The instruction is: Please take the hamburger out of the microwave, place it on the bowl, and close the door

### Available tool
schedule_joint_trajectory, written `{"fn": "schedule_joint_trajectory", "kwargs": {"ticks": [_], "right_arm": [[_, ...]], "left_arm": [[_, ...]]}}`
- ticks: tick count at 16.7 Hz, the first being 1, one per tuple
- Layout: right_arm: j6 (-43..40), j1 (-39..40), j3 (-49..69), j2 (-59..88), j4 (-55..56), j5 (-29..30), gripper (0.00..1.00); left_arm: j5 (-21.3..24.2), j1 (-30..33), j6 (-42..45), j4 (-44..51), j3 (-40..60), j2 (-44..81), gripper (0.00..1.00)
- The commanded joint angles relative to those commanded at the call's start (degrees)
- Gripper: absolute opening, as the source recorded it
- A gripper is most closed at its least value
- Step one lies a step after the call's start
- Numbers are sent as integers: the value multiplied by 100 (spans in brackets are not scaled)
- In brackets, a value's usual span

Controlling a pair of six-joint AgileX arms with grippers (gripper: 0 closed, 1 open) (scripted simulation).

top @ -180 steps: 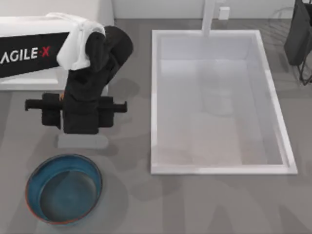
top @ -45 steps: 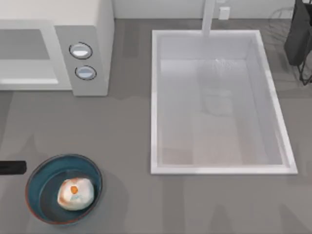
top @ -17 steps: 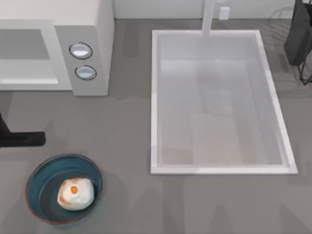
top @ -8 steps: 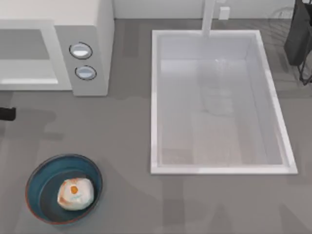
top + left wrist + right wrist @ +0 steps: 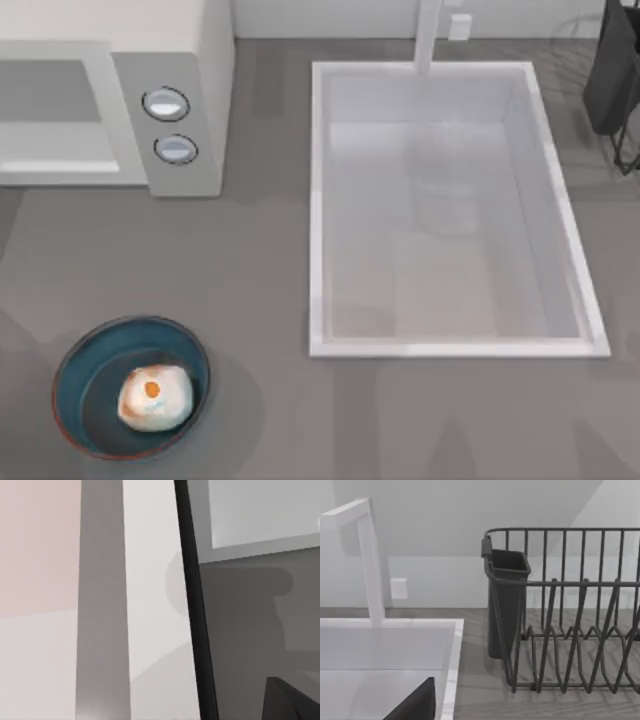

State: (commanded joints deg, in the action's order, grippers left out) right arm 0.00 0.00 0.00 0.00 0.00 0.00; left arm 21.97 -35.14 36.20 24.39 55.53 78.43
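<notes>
Hamburger [image 5: 154, 395] sits in the bowl [image 5: 75, 365]; the microwave [image 5: 180, 60] cavity gapes at the counter's left, your left arm's side. Fingers' state: you cannot tell.

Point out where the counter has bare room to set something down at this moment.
The widest bare patch is the grey counter between the microwave, the bowl and the sink basin. A bare strip runs along the near edge below the sink. The bowl's inside is taken by the hamburger. The far right corner is crowded by the dish rack.
</notes>
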Motion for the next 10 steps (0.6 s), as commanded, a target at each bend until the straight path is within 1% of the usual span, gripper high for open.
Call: {"fn": "schedule_joint_trajectory", "kwargs": {"ticks": [3, 5, 8, 10], "right_arm": [[0, 0, 0, 0, 0, 0, 100], [0, 0, 0, 0, 0, 0, 100], [0, 0, 0, 0, 0, 0, 100], [0, 0, 0, 0, 0, 0, 100]], "left_arm": [[788, -1154, 752, 887, 1007, 946, 0], [1192, -1766, 1154, 1347, 1543, 1446, 0], [1562, -2339, 1533, 1771, 2043, 1909, 0], [1625, -2439, 1599, 1843, 2130, 1989, 0]]}}
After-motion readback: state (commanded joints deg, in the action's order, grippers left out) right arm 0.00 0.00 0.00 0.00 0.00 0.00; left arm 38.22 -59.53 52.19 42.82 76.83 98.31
